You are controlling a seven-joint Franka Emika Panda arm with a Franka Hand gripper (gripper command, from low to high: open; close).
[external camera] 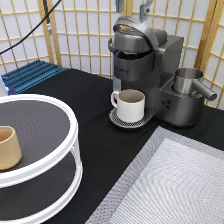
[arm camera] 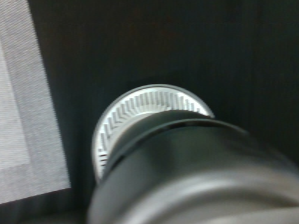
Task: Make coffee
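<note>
The dark grey coffee machine (external camera: pixel 145 60) stands at the back of the black table with its lid up. A white handled mug (external camera: pixel 131 104) sits on its round drip tray (external camera: pixel 117 120) under the spout. My gripper (external camera: pixel 132 7) hangs just above the lid at the exterior view's top edge. Only its two fingertips (external camera: pixel 145 10) show, apart, with nothing between them. The coffee is out of view. In the wrist view I look down past the machine's rounded top (arm camera: pixel 198 170) onto the ribbed drip tray (arm camera: pixel 150 107).
A steel milk jug (external camera: pixel 187 80) sits on the machine's right side. A white two-tier turntable (external camera: pixel 40 150) with a tan handleless cup (external camera: pixel 9 147) fills the exterior view's left. A grey mat (external camera: pixel 175 185) lies at the bottom right, a blue rack (external camera: pixel 30 75) at the back left.
</note>
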